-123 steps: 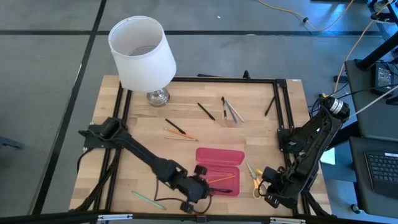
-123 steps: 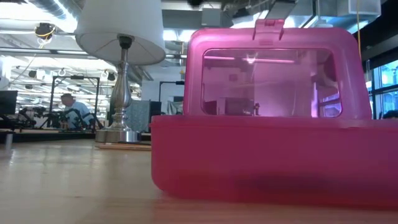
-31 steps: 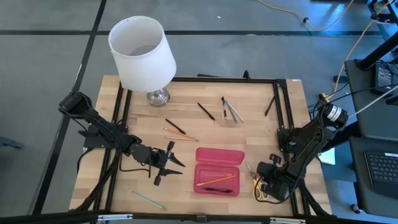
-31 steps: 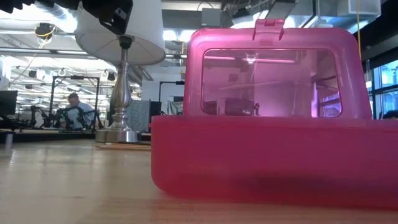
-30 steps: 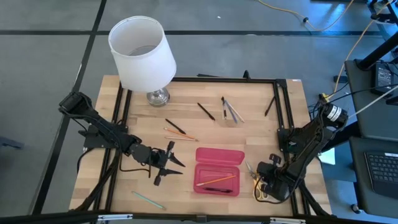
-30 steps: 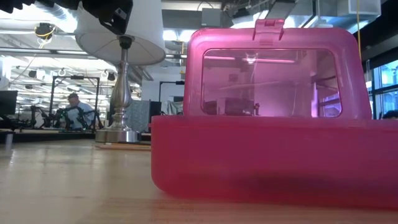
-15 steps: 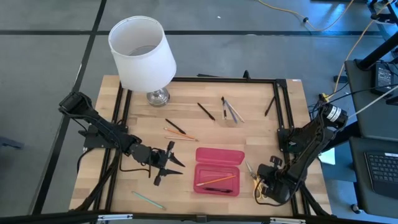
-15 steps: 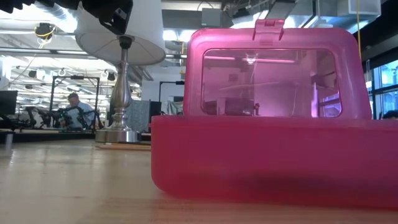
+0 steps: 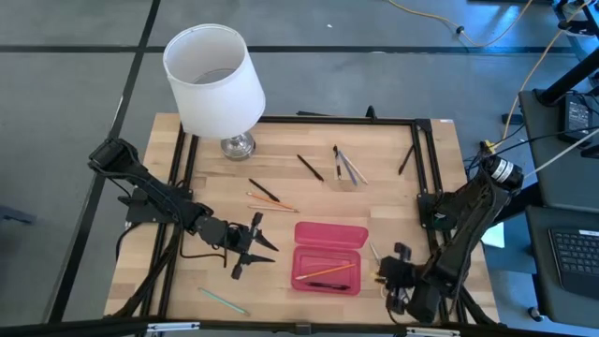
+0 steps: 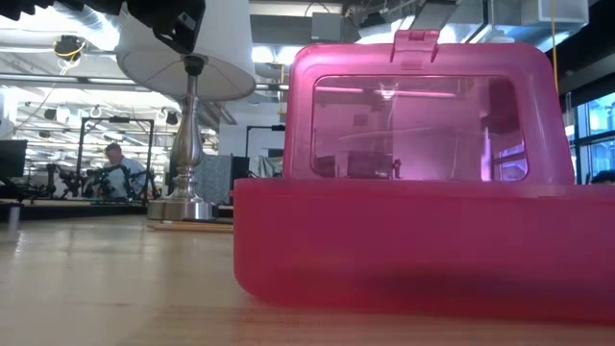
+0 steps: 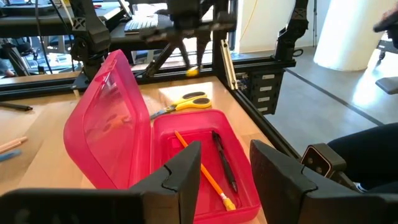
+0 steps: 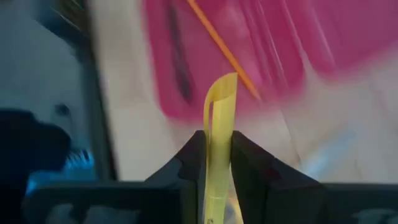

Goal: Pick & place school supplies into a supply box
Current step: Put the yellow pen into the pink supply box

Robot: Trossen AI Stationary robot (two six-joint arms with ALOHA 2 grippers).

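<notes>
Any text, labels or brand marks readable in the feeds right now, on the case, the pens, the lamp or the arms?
None can be read.
Supply box: plain pink plastic, no label visible.
Pencil and pen inside it: any print is too small to make out.
Scissors: no visible mark.
Lamp: blank white shade.
Background room in the low view: no legible signs.

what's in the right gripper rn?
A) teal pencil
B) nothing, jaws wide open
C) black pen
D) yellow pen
D: the right wrist view shows the right gripper closed on a yellow pen, beside the open pink supply box.
</notes>
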